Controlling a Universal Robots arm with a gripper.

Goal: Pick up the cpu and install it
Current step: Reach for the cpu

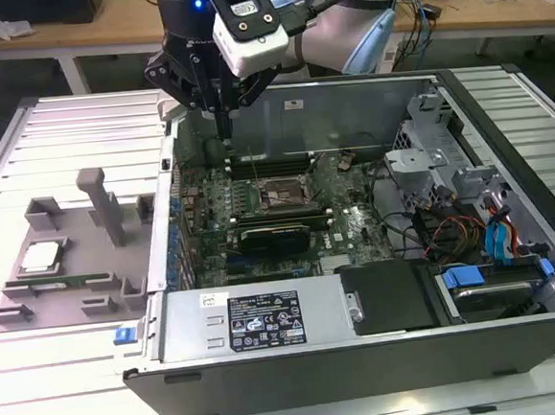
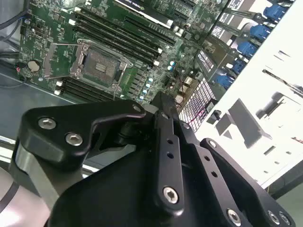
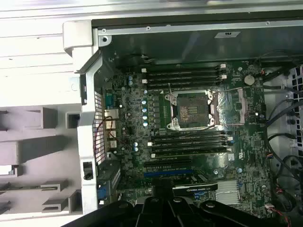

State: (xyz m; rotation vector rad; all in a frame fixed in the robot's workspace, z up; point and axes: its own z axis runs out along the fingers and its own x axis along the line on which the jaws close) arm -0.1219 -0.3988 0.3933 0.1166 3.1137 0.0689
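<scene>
Gripper hangs over the back corner of the open computer case, on the exterior view's left side of the motherboard. It looks pinched shut to one narrow tip and has nothing in it. The cpu lies flat, silver plate up, in a recess of the grey fixture tray. The tray is outside the case on the exterior view's left, so the cpu is well apart from the gripper and not yet picked. A green memory stick lies just beside it on the same tray. The cpu socket shows in both wrist views with its frame open and nothing seated in it. My read is that the pick is the step in hand. To do it well, spread the jaws wider than the chip before descending and come down square over it. Take it by two opposite edges and keep clear of the memory stick and the tray posts. Lift straight and level.
</scene>
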